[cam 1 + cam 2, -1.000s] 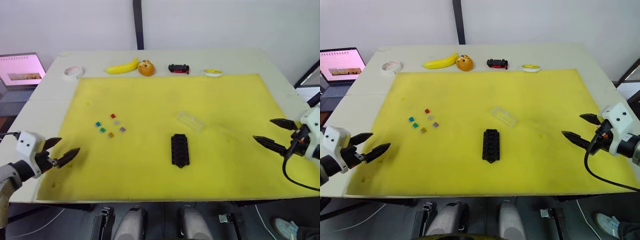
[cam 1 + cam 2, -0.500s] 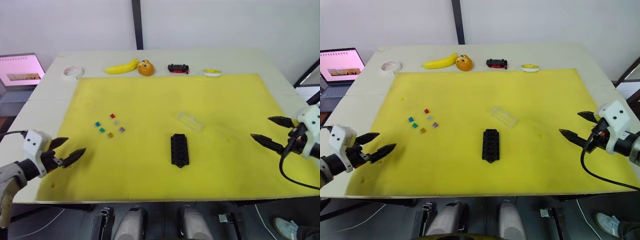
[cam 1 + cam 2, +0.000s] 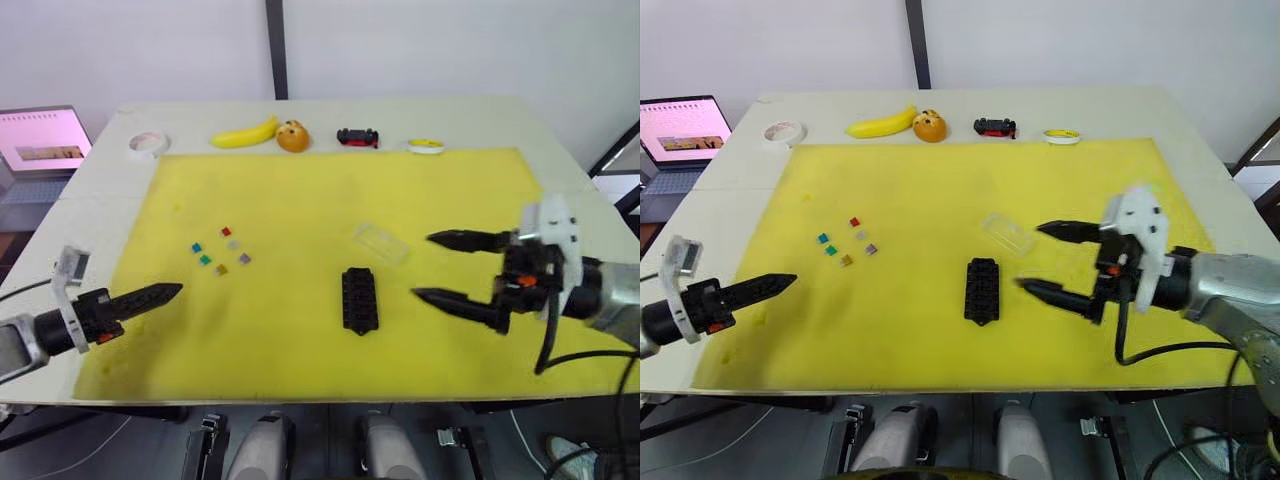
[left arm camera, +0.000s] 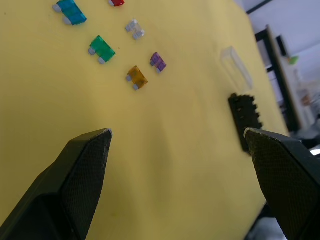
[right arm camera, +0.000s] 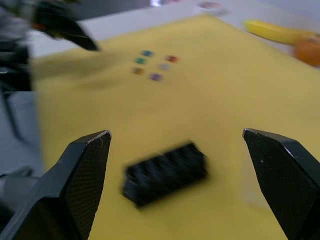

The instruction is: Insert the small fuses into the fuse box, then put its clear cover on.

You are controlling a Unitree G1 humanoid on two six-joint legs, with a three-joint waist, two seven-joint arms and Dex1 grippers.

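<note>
On the yellow foam mat (image 3: 300, 190), the ribbed black fuse box (image 3: 359, 299) lies flat. Six glossy small fuses (image 3: 220, 251) cluster to its left; the clear cover (image 3: 381, 242) sits just behind. The right gripper (image 3: 442, 268), jaws spread, hovers beside it; the left gripper (image 4: 175, 135) is open too.

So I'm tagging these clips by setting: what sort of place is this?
Most likely a robot lab or test bench, not a home. A yellow mat covers a plain table, odd props like a banana and toy car line its far edge, and a laptop sits beside it.
</note>
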